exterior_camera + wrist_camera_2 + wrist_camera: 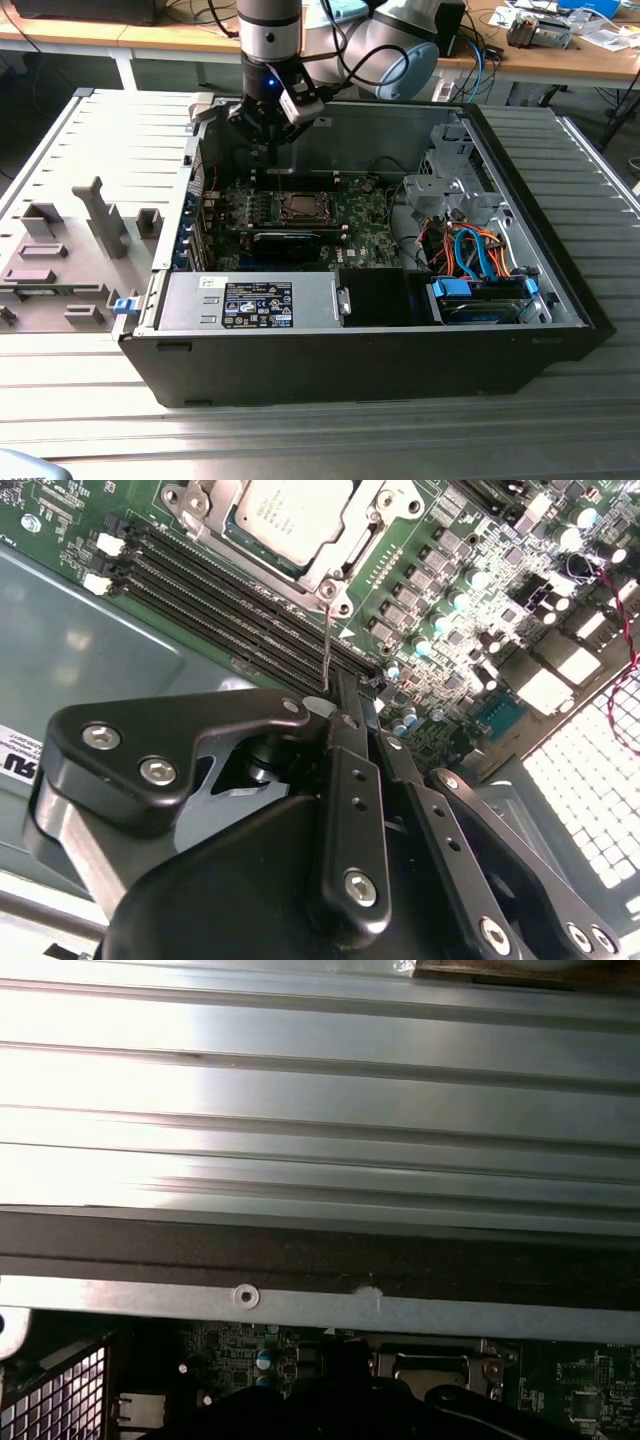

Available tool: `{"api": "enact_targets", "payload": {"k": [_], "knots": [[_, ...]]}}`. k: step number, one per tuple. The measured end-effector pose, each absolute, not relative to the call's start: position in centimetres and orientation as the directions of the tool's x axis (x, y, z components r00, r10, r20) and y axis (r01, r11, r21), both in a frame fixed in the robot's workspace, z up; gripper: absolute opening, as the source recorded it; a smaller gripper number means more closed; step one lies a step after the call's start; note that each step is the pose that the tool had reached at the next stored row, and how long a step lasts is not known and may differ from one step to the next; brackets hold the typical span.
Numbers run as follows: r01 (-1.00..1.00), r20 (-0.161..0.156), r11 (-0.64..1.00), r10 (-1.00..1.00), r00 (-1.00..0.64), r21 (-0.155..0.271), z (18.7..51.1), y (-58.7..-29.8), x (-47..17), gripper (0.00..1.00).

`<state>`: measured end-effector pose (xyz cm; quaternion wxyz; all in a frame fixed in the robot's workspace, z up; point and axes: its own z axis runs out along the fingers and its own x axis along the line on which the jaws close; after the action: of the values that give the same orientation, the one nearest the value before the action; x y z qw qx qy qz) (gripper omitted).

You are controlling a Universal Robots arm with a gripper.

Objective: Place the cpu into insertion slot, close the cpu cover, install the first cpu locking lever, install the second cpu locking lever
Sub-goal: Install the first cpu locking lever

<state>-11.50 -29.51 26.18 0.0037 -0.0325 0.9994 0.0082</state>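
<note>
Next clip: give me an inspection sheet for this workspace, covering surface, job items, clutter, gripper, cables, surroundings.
Surface: grey ribbed metal table carrying an open black computer case.
Job items: silver-grey square cpu sits in the insertion slot on the green circuit board; silver cover frame lies around it; a thin wire lever stands up beside the socket.
Clutter: grey moulded fixture blocks at the exterior view's left.
Gripper: black gripper above the board near the memory slots, jaws closed.
Cables: orange and blue cables inside the case.
Surroundings: wooden benches behind.

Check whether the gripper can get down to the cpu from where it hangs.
Probably yes: the gripper hangs just behind the cpu, which sits in the insertion slot with nothing over it.
</note>
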Motion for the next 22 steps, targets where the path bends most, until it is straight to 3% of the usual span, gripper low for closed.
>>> {"api": "enact_targets", "payload": {"k": [22], "knots": [[-0.067,-0.008,0.998,-0.067,-0.998,0.016,24.9,-29.2,-10.4,0.11]]}}
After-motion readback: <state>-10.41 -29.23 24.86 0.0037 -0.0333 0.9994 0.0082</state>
